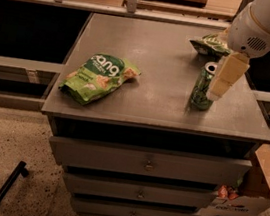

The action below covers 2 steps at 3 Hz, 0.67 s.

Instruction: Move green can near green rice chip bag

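Against pincer (215,93), perhaps: green can (200,88), upright

— How many cans?
— One: the green can (202,87), standing just beside the gripper (213,91), which hangs over the right end of the table (162,58).
— Grippers?
— Just that one.
— Bags?
— Two. The green rice chip bag (99,77) lies well apart from the gripper, toward the other end of the top. A smaller dark green bag (210,43) lies near the gripper, behind it at the back edge.
— Drawers?
— Three drawers (117,157), stacked below the gripper's level, each with one small handle, so three handles.
— Boxes?
— One cardboard box (258,199) on the floor, low down on the gripper's side of the table.
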Tool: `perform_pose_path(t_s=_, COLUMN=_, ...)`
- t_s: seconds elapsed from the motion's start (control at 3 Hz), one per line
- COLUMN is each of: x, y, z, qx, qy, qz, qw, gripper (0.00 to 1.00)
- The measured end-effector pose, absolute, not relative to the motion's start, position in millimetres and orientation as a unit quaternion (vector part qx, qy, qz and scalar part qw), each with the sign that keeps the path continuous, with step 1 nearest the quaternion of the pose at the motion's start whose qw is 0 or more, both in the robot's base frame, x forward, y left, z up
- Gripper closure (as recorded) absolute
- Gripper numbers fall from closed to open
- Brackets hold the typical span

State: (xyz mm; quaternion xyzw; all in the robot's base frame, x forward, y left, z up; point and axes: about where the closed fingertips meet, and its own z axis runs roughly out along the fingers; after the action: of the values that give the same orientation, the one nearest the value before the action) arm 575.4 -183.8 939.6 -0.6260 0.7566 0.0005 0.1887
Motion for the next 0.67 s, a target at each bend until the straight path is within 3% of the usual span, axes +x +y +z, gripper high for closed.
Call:
perform_pose_path(t_s=0.33, x=586, y=-188, z=928, qx=-0.630, qy=0.756, qz=-0.003, qw=0.176, gripper=0.00)
perform_pose_path(t_s=0.67, x=592, y=-192, z=914, qx=-0.633, qy=0.757, qz=-0.002, qw=0.159, gripper=0.18)
